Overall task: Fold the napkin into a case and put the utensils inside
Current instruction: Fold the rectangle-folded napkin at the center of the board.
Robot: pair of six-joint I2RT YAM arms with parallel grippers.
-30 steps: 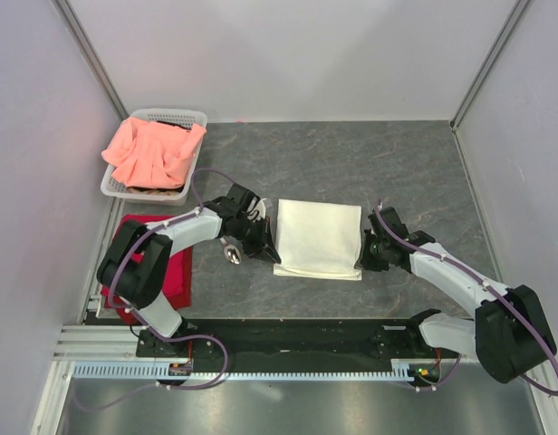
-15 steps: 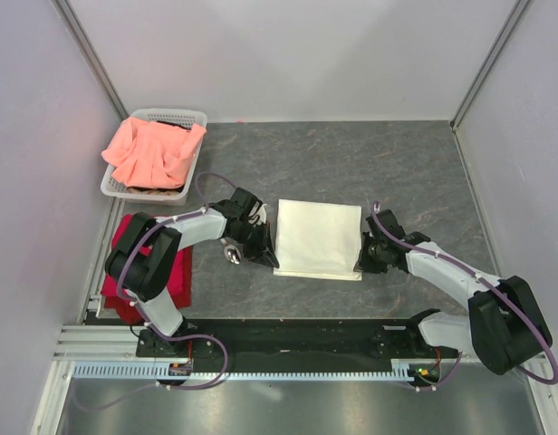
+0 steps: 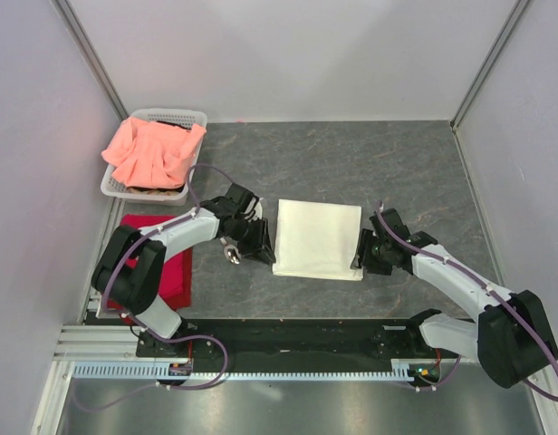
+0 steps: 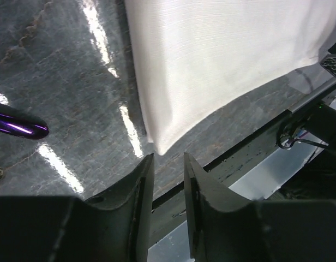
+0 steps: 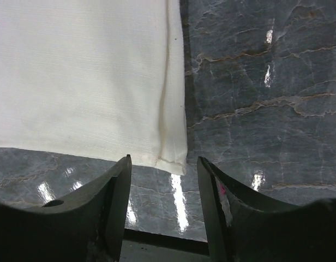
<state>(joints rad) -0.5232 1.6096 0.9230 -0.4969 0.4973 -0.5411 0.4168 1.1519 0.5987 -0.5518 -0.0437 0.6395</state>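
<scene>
Both claws (image 4: 165,159) (image 5: 163,162) now off napkin (image 3: 317,238) corners

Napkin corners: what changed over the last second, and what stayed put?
Both grippers let go. The left gripper and right gripper were shut on the folded napkin's near corners; now their jaws stand open and the cloth lies flat on the table, free. Both arms shifted only slightly. The napkin, the spoon, the red cloth and the basket stayed where they were.

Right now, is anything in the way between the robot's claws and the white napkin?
No, nothing visible. The left gripper and the right gripper are open right at the near corners of the napkin, with only bare table between. A purple utensil lies off to the side.
</scene>
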